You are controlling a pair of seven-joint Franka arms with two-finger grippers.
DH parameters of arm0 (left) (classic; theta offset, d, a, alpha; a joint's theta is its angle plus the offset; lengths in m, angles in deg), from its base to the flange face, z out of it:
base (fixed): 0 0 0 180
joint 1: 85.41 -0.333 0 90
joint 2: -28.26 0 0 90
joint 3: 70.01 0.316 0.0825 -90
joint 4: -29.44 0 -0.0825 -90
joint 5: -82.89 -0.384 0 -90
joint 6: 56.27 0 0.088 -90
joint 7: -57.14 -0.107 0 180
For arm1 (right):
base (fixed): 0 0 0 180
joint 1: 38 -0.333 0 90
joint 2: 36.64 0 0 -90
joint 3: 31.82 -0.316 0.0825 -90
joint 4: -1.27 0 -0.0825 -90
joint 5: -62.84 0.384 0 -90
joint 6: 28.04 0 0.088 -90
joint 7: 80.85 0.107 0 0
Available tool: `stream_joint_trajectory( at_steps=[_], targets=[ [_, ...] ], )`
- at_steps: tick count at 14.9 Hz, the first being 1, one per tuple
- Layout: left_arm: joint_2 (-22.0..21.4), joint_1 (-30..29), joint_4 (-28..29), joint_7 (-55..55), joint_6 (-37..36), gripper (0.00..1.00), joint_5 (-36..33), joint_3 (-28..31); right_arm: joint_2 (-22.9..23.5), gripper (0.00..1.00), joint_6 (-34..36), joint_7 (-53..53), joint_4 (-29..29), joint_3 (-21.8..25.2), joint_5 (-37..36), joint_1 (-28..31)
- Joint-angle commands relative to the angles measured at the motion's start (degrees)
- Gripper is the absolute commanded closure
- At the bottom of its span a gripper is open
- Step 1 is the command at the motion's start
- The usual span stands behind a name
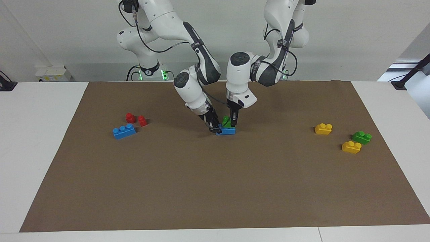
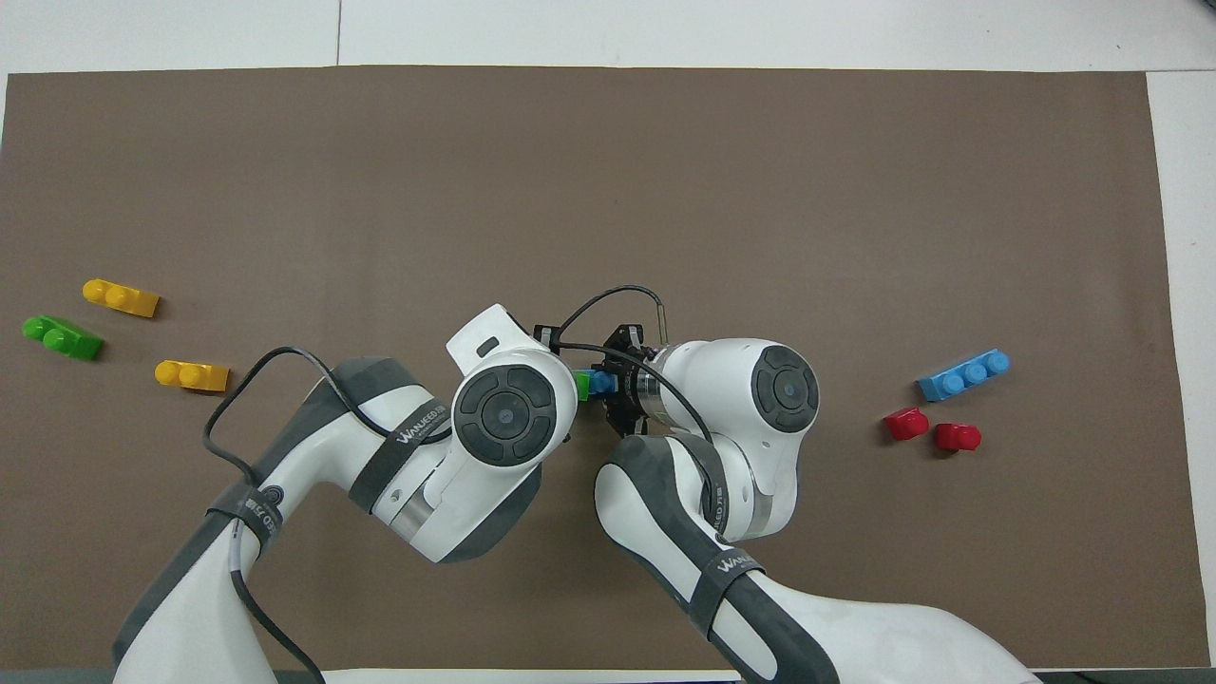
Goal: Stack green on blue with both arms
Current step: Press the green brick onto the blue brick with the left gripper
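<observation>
In the facing view a green brick (image 1: 226, 121) sits on top of a blue brick (image 1: 226, 131) at the middle of the brown mat (image 1: 215, 188). The blue brick rests at mat level. My left gripper (image 1: 232, 125) comes straight down and is shut on the green brick. My right gripper (image 1: 216, 128) comes in at a slant and is shut on the end of the blue brick toward the right arm's end of the table. In the overhead view only slivers of the green brick (image 2: 582, 385) and the blue brick (image 2: 601, 383) show between the two hands.
A second blue brick (image 1: 124, 131) and two red bricks (image 1: 130, 117) (image 1: 142, 120) lie toward the right arm's end of the table. A second green brick (image 1: 361, 137) and two yellow bricks (image 1: 323, 128) (image 1: 351, 147) lie toward the left arm's end.
</observation>
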Motion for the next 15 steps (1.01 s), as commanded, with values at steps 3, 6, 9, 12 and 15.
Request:
stream_joint_trajectory(
  at_steps=[3, 6, 9, 12, 15],
  targets=[
    [2.73, 1.17, 0.77, 1.49, 3.1, 1.0, -1.9, 1.06, 0.72, 1.0, -1.83, -4.41, -1.04, 0.04, 1.98, 0.13],
    [2.73, 0.56, 0.51, 0.27, 3.02, 0.94, -3.55, 1.15, 0.72, 1.0, -2.01, -4.5, -1.04, 0.04, 1.98, 0.3],
    [0.8, -1.2, 0.33, -3.33, 2.23, 0.0, -4.8, 1.06, 0.72, 1.0, -1.83, -4.32, -0.86, 0.04, 1.98, 0.39],
    [-2.36, -3.66, 0.07, -5.96, -0.58, 0.0, -4.8, 0.97, 0.81, 0.57, -1.31, -4.23, -0.34, 0.04, 1.98, 0.83],
    [-4.12, -6.38, -0.63, -9.58, -2.6, 0.0, -4.71, 0.97, 0.81, 0.0, 1.14, -4.05, 1.24, 0.12, 1.98, 1.61]
  ],
)
